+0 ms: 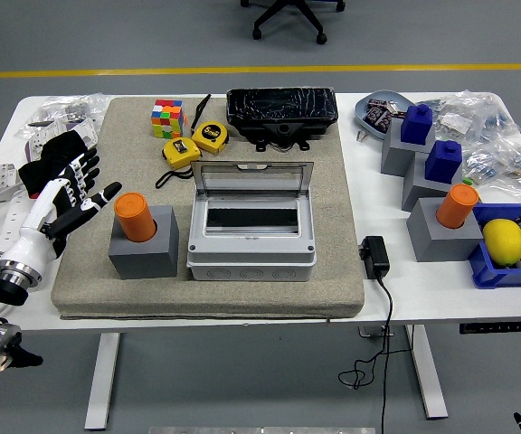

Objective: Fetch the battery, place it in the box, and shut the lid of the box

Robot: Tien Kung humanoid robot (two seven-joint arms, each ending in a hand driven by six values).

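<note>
Upright, orange battery (135, 217) in grey holder (143, 251)

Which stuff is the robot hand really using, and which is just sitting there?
For the job:
- orange battery in its grey holder
- grey box, lid open
- left hand, open

Just lying about:
- puzzle cube
- yellow tape measures
- lemon
- blue blocks

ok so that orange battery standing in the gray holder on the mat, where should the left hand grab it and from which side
Grip the orange battery around its exposed upper half, since the lower part sits inside the gray holder. It stands upright with a round body, so a sideways wrap fits best. Come from its left, where the left hand hovers open beside it; the open box stands on the right.
</note>
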